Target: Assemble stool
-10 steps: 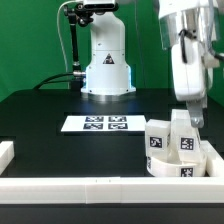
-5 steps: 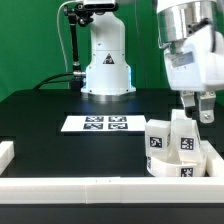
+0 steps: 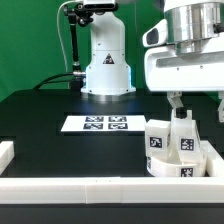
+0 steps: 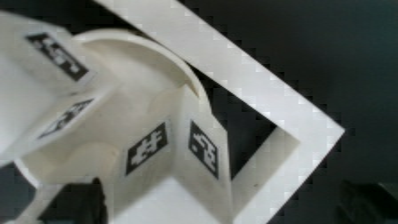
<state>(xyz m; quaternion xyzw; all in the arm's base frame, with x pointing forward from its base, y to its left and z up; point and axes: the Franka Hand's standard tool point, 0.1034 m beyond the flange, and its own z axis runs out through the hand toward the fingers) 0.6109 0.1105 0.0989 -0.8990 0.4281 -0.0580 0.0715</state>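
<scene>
sitting apparently below open claw (image 3: 197, 104): stool (image 3: 174, 146)

My round white plastic stool seat (image 3: 170, 166) and the blocky white legs (image 3: 158, 138) standing on it carry black-and-white square tags. The thin flat white marker board (image 3: 96, 124) shows similar black tags. The table (image 3: 60, 110) is black, its raised border rail (image 3: 100, 186) white, the backdrop green.

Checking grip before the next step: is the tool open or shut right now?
Open. In the exterior view the tool hangs above the stool parts with its two fingers spread wide apart, nothing between them.
</scene>
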